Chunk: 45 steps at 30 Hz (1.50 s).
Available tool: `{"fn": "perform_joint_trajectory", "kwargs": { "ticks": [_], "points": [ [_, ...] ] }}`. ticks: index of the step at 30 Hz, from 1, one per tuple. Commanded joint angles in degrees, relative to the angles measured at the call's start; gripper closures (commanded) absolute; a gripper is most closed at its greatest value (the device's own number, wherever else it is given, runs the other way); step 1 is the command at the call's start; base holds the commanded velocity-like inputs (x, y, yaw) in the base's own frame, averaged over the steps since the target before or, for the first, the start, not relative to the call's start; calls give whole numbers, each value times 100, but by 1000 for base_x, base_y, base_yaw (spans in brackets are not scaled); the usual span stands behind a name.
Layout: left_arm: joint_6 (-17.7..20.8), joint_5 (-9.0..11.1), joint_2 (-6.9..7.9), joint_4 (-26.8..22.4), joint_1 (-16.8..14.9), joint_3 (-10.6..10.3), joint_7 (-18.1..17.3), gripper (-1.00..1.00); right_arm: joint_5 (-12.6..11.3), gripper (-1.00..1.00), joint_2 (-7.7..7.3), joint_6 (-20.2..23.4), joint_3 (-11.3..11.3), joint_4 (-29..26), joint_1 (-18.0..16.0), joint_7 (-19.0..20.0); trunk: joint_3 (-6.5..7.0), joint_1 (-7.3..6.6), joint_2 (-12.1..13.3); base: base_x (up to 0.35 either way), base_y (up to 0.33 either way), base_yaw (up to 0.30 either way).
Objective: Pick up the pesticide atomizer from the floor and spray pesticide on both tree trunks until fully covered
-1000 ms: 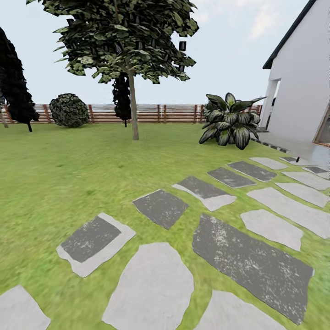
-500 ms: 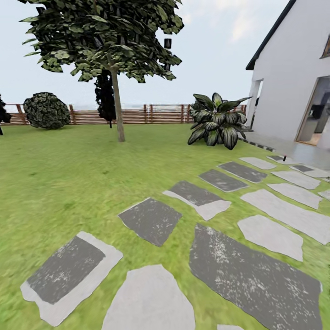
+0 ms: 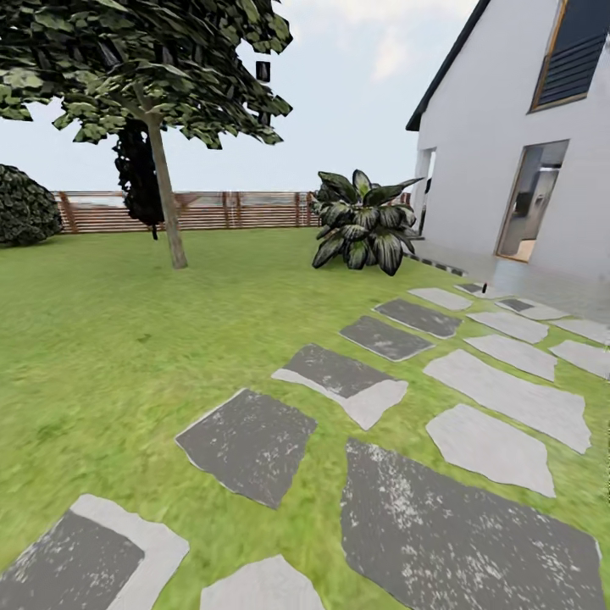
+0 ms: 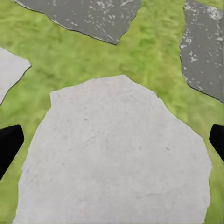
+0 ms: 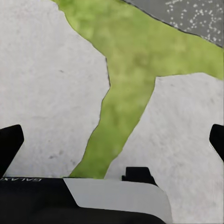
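Fingertips (image 4: pixel 8 145) of the left gripper (image 4: pixel 112 144) are seen at opposite edges of the left wrist view, spread wide apart with nothing between them; a pale stepping stone (image 4: pixel 116 154) lies below, ringed by grass, with two dark slabs and one more pale slab just beyond it. The right gripper (image 5: pixel 112 140) is likewise spread wide and nothing is held; beneath it two pale stones (image 5: pixel 42 84) are parted by a forked strip of grass, and a dark speckled slab (image 5: pixel 186 14) lies past them.

In the head view, a path of flat stones (image 3: pixel 246 440), dark and pale mixed, is laid across the lawn (image 3: pixel 102 339) toward a white house (image 3: pixel 508 169) with an open doorway (image 3: pixel 529 203). One broadleaf tree (image 3: pixel 144 68) is seen, and its bare grey-brown trunk (image 3: pixel 167 203) rises from open grass well apart from the path, with nothing standing between path and trunk. Behind the trunk a dark columnar tree (image 3: pixel 140 174) is set against a brown slatted fence (image 3: pixel 237 210). One rounded bush (image 3: pixel 25 207) sits beside the fence, away from the house. One large-leaved plant (image 3: pixel 364 224) stands between trunk and house. A small dark upright object (image 3: pixel 484 287) is visible near the house end of the path, too small to be identified.
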Motion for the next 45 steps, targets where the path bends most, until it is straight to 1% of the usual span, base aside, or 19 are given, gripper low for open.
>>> {"fn": "perform_joint_trajectory", "kwargs": {
  "ticks": [1, 10, 45],
  "points": [
    [-6, 0, 0, -6, 3, -1, 2, -100, -3, -100, -3, -20, 6, 6, -4, -1, -5, -15, -3, 700, 203, -300],
    [-6, -4, 0, -2, 3, -1, -2, -100, -3, -100, 0, -20, 6, 6, -5, -1, -5, -15, -3, 700, 81, -300],
    [-6, -7, -1, -2, 3, -1, -4, -100, -6, -100, 0, -20, 6, 6, -5, -1, -5, -15, -3, 700, 2, -300]
  ]
}}
